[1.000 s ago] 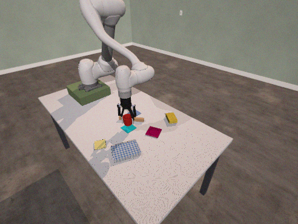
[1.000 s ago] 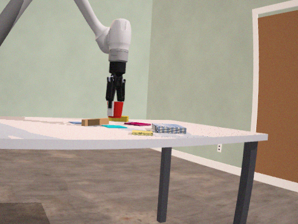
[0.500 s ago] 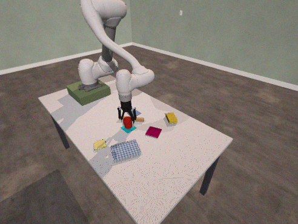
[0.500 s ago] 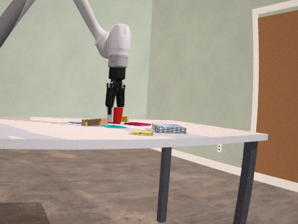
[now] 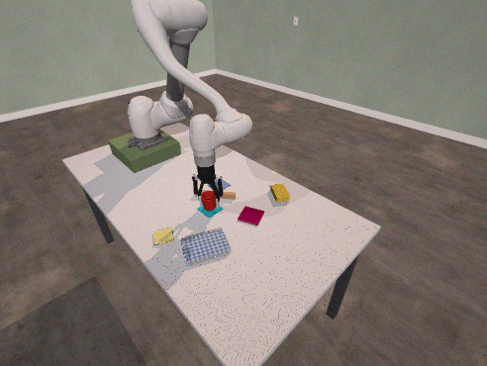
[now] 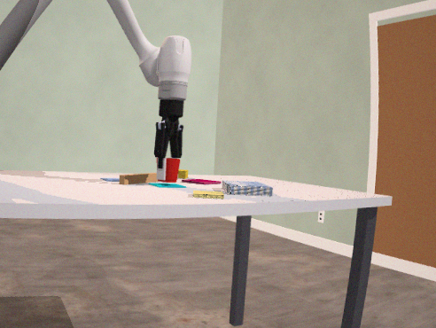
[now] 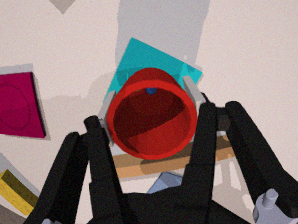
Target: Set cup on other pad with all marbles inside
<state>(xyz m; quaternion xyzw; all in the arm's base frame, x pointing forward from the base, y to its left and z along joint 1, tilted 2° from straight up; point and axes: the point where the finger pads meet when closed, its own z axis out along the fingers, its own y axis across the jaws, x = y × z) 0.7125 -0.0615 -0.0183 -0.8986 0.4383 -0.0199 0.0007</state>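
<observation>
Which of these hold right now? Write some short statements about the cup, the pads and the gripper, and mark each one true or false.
1. The gripper is shut on the red cup. True.
2. The cup is over the teal pad. True.
3. The cup lies tipped over on the checkered cloth. False: it is upright at the teal pad, apart from the cloth.
4. The magenta square lies under the cup. False: it lies bare beside the teal pad.
5. The wooden rail lies on the table close by the cup. True.
</observation>
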